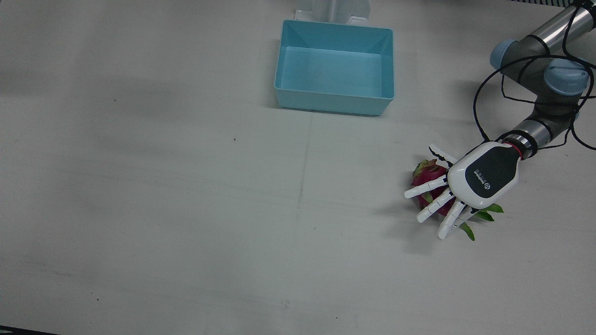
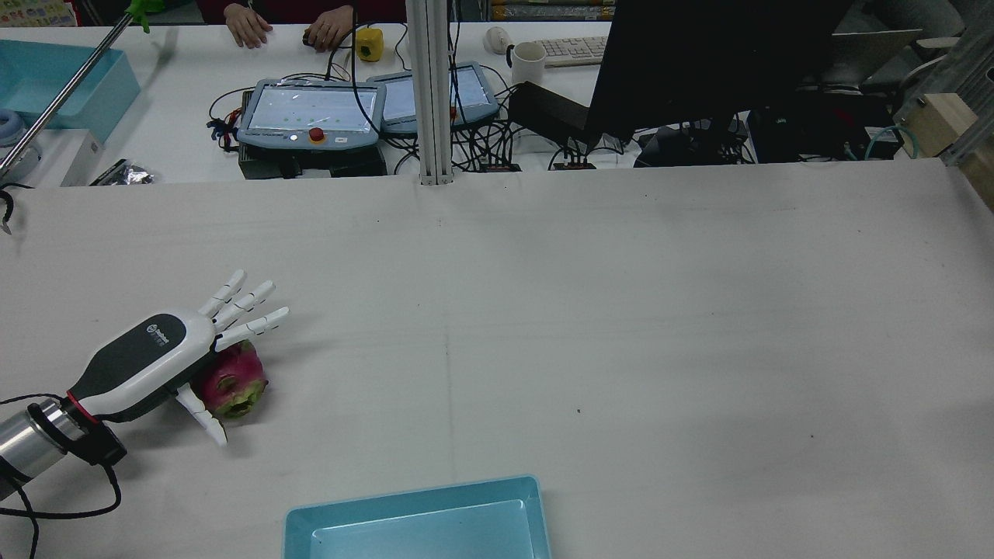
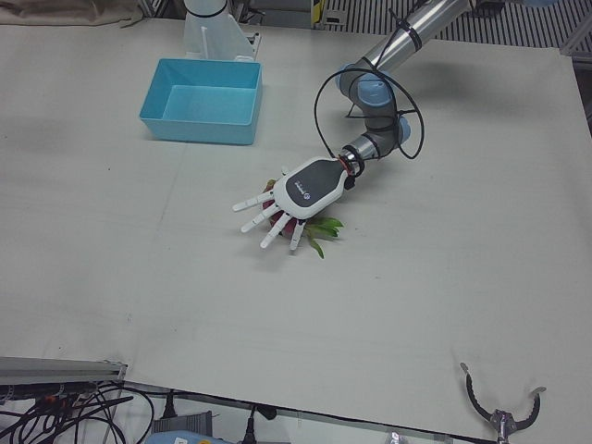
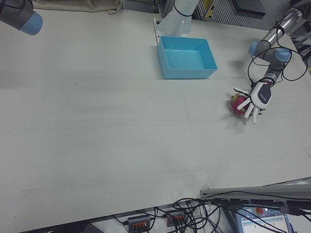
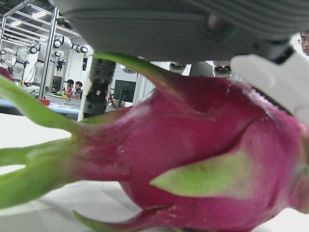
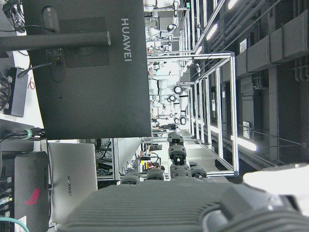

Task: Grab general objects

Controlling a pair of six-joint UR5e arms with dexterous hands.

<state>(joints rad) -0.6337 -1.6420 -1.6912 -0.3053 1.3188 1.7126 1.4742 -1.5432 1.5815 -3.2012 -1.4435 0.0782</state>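
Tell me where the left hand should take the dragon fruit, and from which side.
Take the dragon fruit around its round red body, from the side, where the left hand is with fingers spread. It lies on its side on the table; the green leaf tips look too thin to hold.

left hand (image 1: 482, 179) white shell with dark grey back panel and small white logo, white segmented fingers (image 1: 426, 186) with black joints, red ring at wrist, silver arm tubes, pale blue joint caps, black cable looped upper right

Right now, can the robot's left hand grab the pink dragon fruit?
Probably yes. The left hand is right beside the dragon fruit with fingers spread, and nothing lies between them.
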